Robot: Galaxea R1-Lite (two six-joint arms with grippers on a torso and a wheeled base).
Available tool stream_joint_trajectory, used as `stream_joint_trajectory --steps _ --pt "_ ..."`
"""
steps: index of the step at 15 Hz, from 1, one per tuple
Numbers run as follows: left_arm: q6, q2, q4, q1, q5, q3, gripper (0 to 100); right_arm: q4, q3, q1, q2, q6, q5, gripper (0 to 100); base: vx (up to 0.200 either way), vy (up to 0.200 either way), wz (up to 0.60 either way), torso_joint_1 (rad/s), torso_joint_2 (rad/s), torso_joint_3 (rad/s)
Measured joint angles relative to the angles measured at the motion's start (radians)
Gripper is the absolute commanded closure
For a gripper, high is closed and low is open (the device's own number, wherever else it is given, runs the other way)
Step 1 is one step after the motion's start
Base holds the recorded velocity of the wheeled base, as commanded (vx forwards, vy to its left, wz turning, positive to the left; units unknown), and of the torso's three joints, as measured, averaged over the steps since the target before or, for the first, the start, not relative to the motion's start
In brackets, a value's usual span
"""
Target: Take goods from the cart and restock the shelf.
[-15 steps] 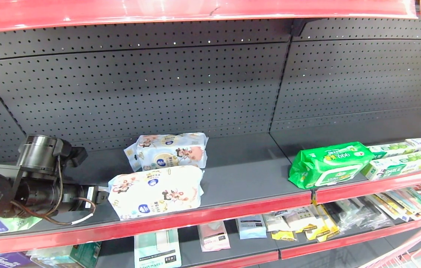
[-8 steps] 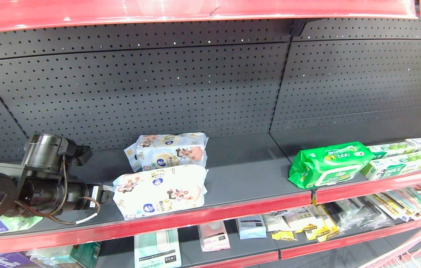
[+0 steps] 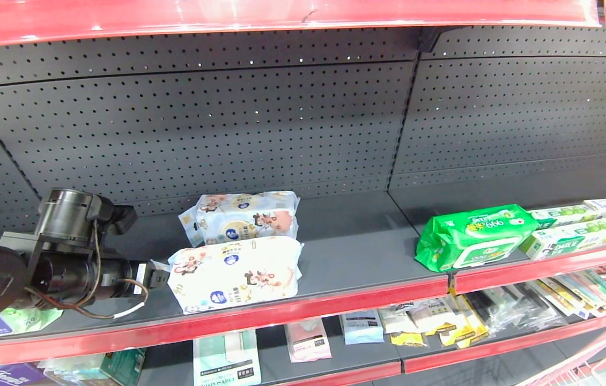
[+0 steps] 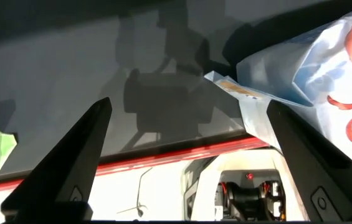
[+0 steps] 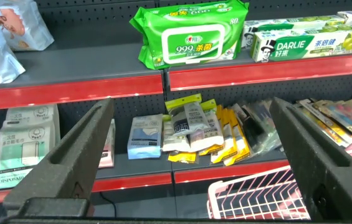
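A soft white plastic wipes pack with cartoon print (image 3: 236, 273) lies at the front edge of a dark grey metal shelf (image 3: 356, 252), just beside the open left gripper (image 4: 188, 106); it is likely light, squashy and slippery, best pinched across its short end; the right gripper (image 5: 191, 102) is open too.

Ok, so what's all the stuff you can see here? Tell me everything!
shelf: one, dark grey with red edges, ahead
cartoon-print packs: two, white and pale blue, middle level, one behind the other
wipes pack: one, green, middle level, further right
toothpaste boxes: several, green and white, right of the wipes pack
small packets: many, mixed colours, lower level
cart basket: one, pink wire, low on the right
left pincer: one, black, open, beside the nearer cartoon-print pack
right pincer: one, black, open, facing the shelf
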Motion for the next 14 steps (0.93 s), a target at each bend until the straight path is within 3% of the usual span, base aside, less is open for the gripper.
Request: stream_joint_trajectory --steps 14 --pt "-0.001 0.023 -0.003 -0.026 0.001 -0.012 0 0.0 0.0 0.0 0.0 0.0 0.0 0 0.0 0.0 0.0 0.0 0.0 0.0"
